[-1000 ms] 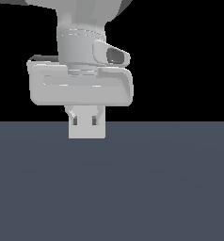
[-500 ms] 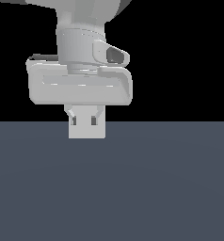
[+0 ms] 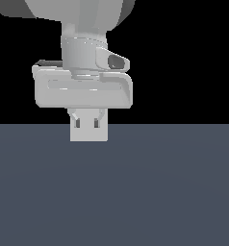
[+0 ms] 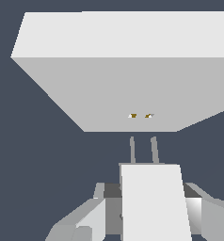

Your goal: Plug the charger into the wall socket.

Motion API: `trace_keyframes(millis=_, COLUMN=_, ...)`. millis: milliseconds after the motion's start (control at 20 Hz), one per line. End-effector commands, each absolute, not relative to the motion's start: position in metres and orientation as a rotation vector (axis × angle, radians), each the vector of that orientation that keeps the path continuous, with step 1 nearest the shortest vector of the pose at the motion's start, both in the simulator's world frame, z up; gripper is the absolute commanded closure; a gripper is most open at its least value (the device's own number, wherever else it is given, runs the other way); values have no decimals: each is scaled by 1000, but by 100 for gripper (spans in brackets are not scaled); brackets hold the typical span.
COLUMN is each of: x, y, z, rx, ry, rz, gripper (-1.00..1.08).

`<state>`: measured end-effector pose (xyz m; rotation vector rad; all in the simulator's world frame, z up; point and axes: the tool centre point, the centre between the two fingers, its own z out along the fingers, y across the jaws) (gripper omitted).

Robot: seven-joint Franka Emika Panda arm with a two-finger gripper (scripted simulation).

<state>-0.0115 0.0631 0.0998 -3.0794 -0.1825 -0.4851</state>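
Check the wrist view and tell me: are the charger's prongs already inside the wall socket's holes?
No. In the wrist view the charger prongs end short of the wall socket, with dark floor visible between them.

The charger [image 4: 151, 202] is plain white with two grey pins. The wall socket [image 4: 123, 80] is white too, with two tiny yellow-brown holes. The floor [image 3: 114, 192] is dark grey-blue.

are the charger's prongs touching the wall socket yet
Apart. In the wrist view, the two prongs of the charger end short of the wall socket, with dark floor showing between their tips and the panel's edge.
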Motion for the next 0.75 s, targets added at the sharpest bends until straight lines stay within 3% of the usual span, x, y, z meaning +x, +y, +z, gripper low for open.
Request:
trace_keyframes(millis=0, x=-2, y=64, z=100, rx=-3079, ry=-183, rz=-486, gripper=108)
trace_keyframes(millis=700, x=20, y=67, z=100, rx=-3080, ry=-183, rz=-486, gripper=108)
